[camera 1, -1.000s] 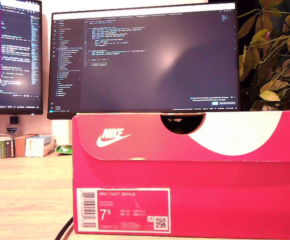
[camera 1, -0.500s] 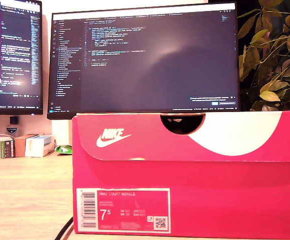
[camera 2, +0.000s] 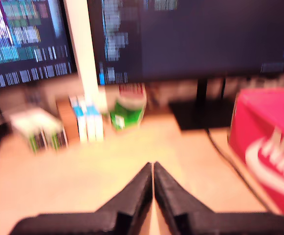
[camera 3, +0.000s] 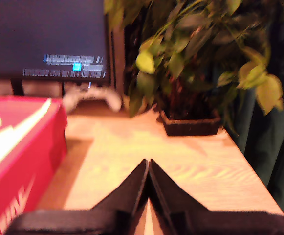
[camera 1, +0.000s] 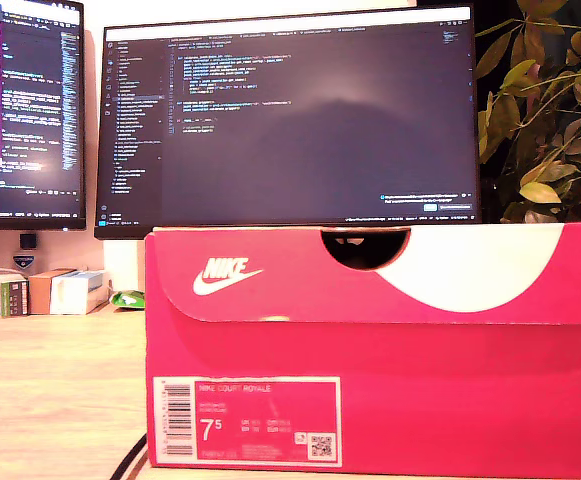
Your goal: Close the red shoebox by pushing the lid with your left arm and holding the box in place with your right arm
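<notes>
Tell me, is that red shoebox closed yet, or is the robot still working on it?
It looks done: the lid sits flat over the red shoebox, its flap down over the front. Nothing is in hand: my first claw and my second claw are both shut on nothing, over bare table beside the box. Nothing obvious remains.

an office desk is shown: two monitors (camera 1: 288, 115) filled with code are seen at the far side of a wooden desktop (camera 1: 50, 390), a potted plant (camera 1: 550, 110) at the exterior view's right.
</notes>
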`<state>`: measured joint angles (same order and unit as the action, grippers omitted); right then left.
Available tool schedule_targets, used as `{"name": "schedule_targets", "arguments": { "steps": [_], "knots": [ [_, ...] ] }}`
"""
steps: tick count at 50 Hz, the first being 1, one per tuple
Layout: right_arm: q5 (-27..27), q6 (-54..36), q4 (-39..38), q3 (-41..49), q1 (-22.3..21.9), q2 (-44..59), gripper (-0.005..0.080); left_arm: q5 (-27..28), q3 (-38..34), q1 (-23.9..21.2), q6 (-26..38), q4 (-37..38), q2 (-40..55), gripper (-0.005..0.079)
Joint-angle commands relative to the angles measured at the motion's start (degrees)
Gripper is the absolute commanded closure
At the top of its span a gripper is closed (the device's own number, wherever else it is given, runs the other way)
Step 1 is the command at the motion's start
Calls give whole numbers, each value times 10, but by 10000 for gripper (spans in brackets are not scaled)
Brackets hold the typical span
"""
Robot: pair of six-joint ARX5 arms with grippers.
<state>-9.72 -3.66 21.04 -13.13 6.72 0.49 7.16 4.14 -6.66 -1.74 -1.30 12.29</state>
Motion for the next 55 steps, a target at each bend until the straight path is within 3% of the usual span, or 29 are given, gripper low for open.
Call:
{"name": "schedule_targets", "arguments": {
  "steps": [1,17,25,45,55],
  "knots": [
    [3,-15,-10,8,-4,-4,763,-1,-15,-2,2,-5,-17,761],
    [3,-23,-14,34,-4,-4,763,-2,-56,-2,-4,31,-97,761],
    [3,-10,-54,62,-4,-4,763,-2,-56,-2,-2,60,-132,761],
    [10,-8,-75,105,-3,-4,763,-30,-56,-2,13,68,-130,761],
    [43,-11,-88,121,-3,-4,763,-48,-56,-2,24,72,-130,761]
  ]
}}
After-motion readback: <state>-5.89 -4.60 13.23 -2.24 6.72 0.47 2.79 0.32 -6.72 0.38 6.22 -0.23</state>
